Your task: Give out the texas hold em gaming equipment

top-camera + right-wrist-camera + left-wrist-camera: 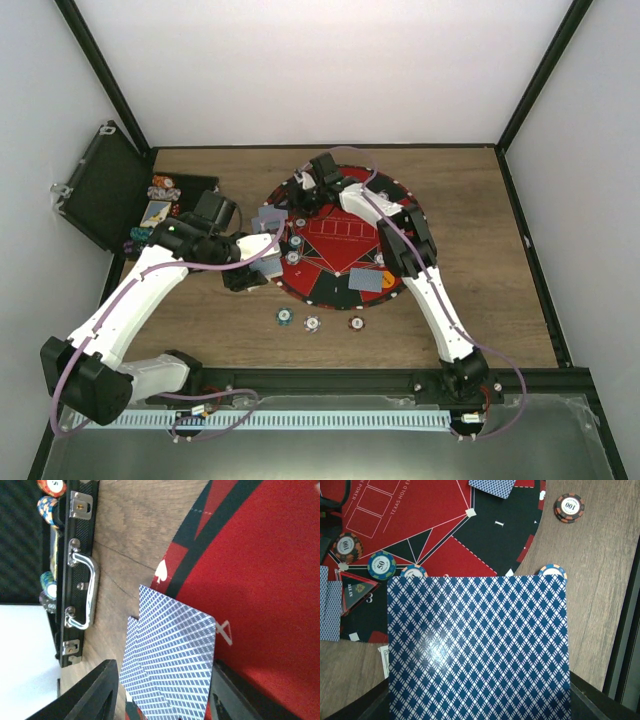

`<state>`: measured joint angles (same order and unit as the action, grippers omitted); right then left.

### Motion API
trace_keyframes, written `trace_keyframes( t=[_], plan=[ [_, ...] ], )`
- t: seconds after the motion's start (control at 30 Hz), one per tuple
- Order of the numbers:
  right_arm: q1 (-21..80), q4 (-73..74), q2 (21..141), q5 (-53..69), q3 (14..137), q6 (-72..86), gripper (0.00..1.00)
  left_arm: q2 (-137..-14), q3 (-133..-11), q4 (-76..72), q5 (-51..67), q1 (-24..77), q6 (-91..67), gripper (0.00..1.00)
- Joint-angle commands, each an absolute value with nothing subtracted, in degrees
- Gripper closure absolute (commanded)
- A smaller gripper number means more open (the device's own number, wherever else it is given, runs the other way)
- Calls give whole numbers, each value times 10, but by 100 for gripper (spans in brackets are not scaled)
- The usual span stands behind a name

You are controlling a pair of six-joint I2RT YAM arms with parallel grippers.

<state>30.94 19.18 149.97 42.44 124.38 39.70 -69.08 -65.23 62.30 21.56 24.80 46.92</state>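
Observation:
My left gripper (pixel 255 268) is at the round mat's (pixel 340 235) left edge, shut on a deck of blue-backed playing cards (pixel 479 645) that fills the left wrist view and hides the fingertips. My right gripper (pixel 303 192) is over the mat's far left, jaws apart. Its fingers (pixel 95 690) frame a few overlapped cards (pixel 170 660) lying across the mat's edge (pixel 268 218). One more card lies on the mat's near right. Three chips (pixel 312 323) lie on the wood in front of the mat. Other chips (pixel 381 565) sit on the mat.
The open black case (pixel 100 190) stands at the far left, holding more chips (pixel 163 187) and a card. Its latched side with a metal handle (pixel 82 592) shows in the right wrist view. A red triangular "ALL IN" marker (pixel 355 590) lies on the mat beside the cards.

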Motion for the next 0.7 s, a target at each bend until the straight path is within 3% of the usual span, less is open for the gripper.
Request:
trace_keyframes(
  t=[0.0, 0.4, 0.67],
  plan=[
    [313, 257, 1449, 373, 1270, 336, 46, -688, -672, 627, 230, 251, 474, 88],
    [311, 296, 1343, 325, 1250, 288, 36, -688, -670, 625, 229, 251, 473, 88],
    [311, 169, 1134, 383, 977, 326, 26, -691, -669, 614, 227, 251, 474, 89]
  ],
)
